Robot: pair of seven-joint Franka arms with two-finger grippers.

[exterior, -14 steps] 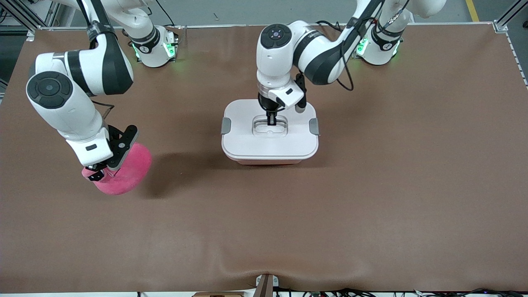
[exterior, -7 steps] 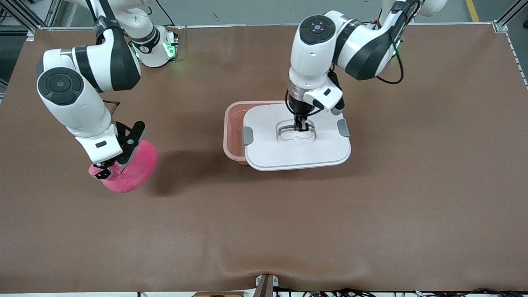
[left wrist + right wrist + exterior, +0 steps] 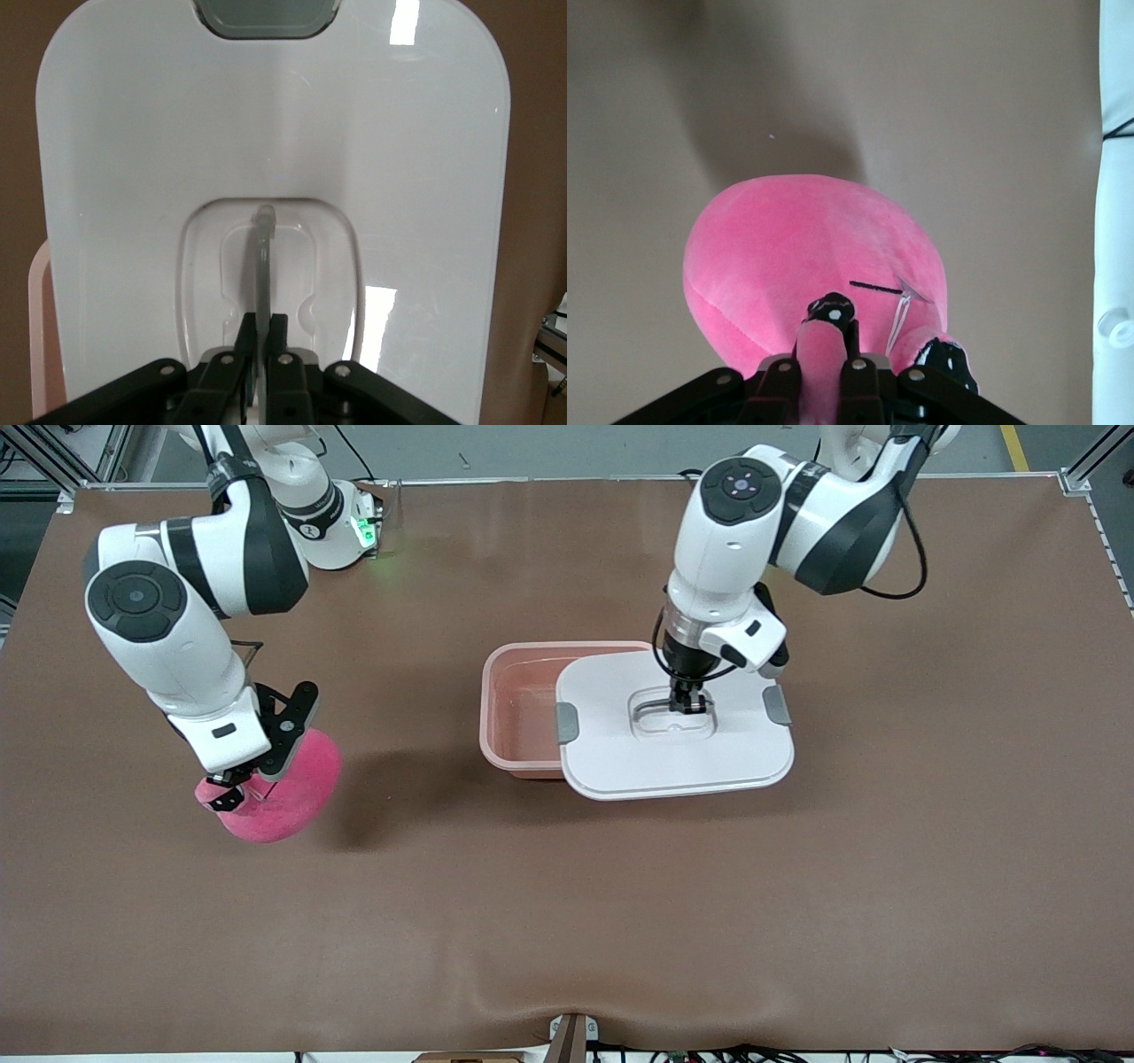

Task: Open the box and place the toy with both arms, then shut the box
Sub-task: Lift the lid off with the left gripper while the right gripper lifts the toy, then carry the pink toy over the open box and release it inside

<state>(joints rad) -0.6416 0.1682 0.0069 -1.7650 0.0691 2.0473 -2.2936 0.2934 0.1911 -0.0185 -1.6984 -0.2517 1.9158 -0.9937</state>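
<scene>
Right claw (image 3: 232, 788), clamped on the toy (image 3: 282, 788), hangs over the table (image 3: 567, 921); the box (image 3: 523, 704) lies toward the left arm's end, half uncovered. Left claw (image 3: 688, 707) pinches the lid (image 3: 678, 757) handle.

- A brown worktop (image 3: 567, 921) is seen filling most of the front view; its covering is slightly rippled at the edge nearest the camera.
- Grey floor (image 3: 549, 452) is shown past the worktop's edge where the bases stand, with a yellow line (image 3: 1014, 447) painted on it toward the left arm's end.
- Aluminium frame posts (image 3: 1094, 456) are seen at the corners.
- Cables (image 3: 797, 1052) are bundled along the nearest edge.
- Soft shadows are cast on the worktop.
</scene>
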